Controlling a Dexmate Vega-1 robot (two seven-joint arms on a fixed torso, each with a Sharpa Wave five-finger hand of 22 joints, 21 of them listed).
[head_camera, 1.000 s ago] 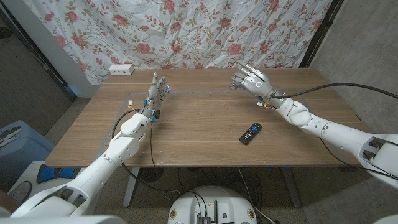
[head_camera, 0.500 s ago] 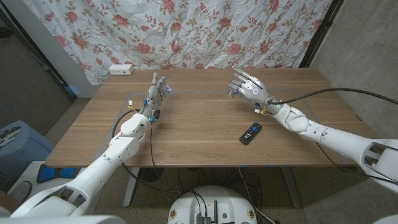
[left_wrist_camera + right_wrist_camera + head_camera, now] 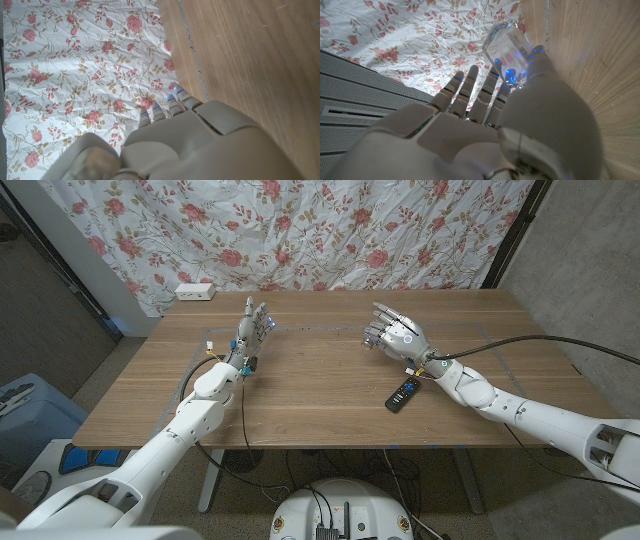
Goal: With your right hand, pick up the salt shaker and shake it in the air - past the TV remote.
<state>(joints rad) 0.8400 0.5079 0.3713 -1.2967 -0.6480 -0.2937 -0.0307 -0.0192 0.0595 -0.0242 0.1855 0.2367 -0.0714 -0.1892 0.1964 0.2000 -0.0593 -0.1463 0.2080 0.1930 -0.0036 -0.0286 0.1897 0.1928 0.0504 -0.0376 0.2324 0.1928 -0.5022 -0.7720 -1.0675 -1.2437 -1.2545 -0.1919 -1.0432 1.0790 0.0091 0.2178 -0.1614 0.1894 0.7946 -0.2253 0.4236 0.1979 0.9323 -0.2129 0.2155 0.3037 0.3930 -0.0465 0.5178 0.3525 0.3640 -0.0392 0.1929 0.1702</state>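
Holding: the right robot hand [image 3: 398,336] grasps the salt shaker [image 3: 372,337], a clear glass body pinched between thumb and fingers, with the other fingers spread; the right wrist view shows the shaker [image 3: 506,50] at the fingertips, lit blue by the finger lights.
Shaker place: up in the air above the bench [image 3: 320,395], at about 11 o'clock from the TV remote [image 3: 403,394] and on its far side.
Remote: lies flat on the bench just beside the right forearm, at about 5 o'clock from the hand, apart from the shaker.
Step in hand: by my judgement the shaking itself, with the shaker already lifted and carried beyond the remote.
Doing it well: keep the pinch firm, since smooth glass held near its end could slip; make short wrist strokes rather than wide arm swings, so the shaker stays over the far part of the bench.
Height: hold it well clear of the wood so a downward stroke does not knock the bench or the remote.
Left robot hand [image 3: 249,332]: hovers open above the bench, turned edge-on, at about 9 o'clock from the right hand, fingers up and apart, grasping nothing; best left where it is.
Risk: a loose pinch could let the shaker twist or drop.
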